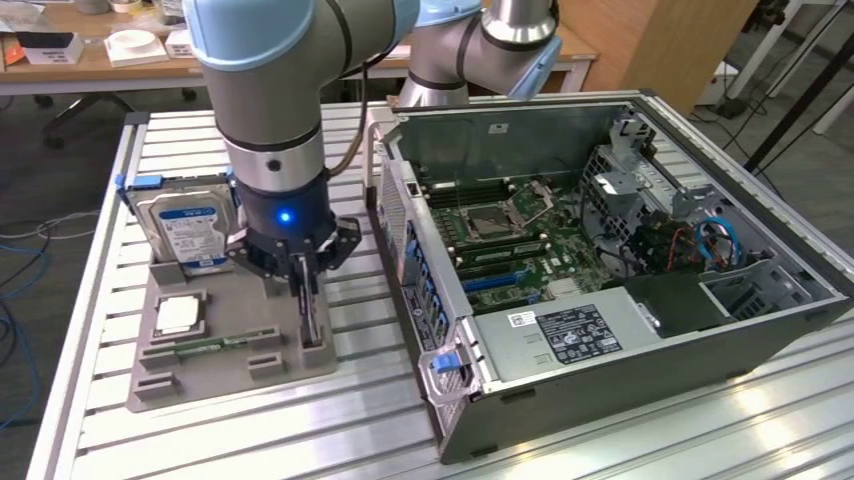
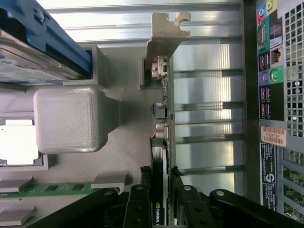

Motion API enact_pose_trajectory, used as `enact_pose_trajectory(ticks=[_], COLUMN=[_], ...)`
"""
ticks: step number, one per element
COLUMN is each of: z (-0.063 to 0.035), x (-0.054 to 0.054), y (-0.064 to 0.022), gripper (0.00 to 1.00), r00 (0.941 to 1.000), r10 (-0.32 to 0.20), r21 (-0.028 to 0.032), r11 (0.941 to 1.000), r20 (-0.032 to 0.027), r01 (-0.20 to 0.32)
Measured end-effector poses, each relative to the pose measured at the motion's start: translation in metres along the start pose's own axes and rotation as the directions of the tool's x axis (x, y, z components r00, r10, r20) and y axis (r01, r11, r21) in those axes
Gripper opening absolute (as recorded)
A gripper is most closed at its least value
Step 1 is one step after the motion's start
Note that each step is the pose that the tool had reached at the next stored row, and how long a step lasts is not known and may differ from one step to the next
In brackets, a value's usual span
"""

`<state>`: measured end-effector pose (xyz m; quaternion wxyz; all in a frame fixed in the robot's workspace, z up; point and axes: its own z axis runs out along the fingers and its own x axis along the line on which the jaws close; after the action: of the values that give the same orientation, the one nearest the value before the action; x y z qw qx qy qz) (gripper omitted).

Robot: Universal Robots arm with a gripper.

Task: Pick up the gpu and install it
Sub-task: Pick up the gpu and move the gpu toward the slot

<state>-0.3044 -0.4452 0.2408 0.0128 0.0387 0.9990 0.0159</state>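
Observation:
The gpu (image 1: 315, 320) is a thin black card standing on edge in a slot of the grey holder tray (image 1: 227, 385), at the tray's side nearest the computer case. My gripper (image 1: 306, 283) reaches straight down over it, a finger on each flat face. In the wrist view the gpu (image 2: 160, 164) is edge-on, with its silver bracket (image 2: 167, 42) at the far end. The black fingers (image 2: 137, 202) press against both of its sides, so the gripper (image 2: 160, 185) is shut on the card.
The open computer case (image 1: 747, 330) lies on its side to the exterior view's right, motherboard (image 1: 514, 245) exposed; its rear port panel (image 2: 273, 95) is close beside the gpu. The tray also holds a blue-labelled hard drive (image 1: 187, 225), a processor (image 1: 178, 315) and a green memory stick (image 1: 214, 347).

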Motion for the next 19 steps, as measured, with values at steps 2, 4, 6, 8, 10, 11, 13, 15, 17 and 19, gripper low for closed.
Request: enact_pose_trajectory(ticks=[2, 4, 6, 8, 10, 11, 13, 15, 17, 19], z=[-0.0023, -0.0044, -0.0062, -0.0078, -0.0095, -0.0104, -0.0121, -0.0141, -0.0162, -0.0181], x=[0.0, 0.0, 0.0, 0.0, 0.0, 0.0, 0.0, 0.0, 0.0, 0.0], y=[0.0001, 0.0002, 0.0002, 0.0003, 0.0003, 0.0003, 0.0004, 0.0005, 0.0005, 0.0006], gripper=[0.27, 0.27, 0.27, 0.27, 0.27, 0.27, 0.27, 0.27, 0.27, 0.27], r00=[1.0, 1.0, 1.0, 1.0, 1.0, 1.0, 1.0, 1.0, 1.0, 1.0], r10=[0.0, 0.0, 0.0, 0.0, 0.0, 0.0, 0.0, 0.0, 0.0, 0.0], r21=[0.0, -0.0001, 0.0, 0.0, 0.0, 0.0, 0.0, 0.0, 0.0, 0.0], r11=[1.0, 1.0, 1.0, 1.0, 1.0, 1.0, 1.0, 1.0, 1.0, 1.0], r20=[-0.0001, 0.0, 0.0, 0.0, 0.0, 0.0, -0.0001, 0.0, -0.0001, 0.0], r01=[0.0, 0.0, 0.0, 0.0, 0.0, 0.0, 0.0, 0.0, 0.0, 0.0])
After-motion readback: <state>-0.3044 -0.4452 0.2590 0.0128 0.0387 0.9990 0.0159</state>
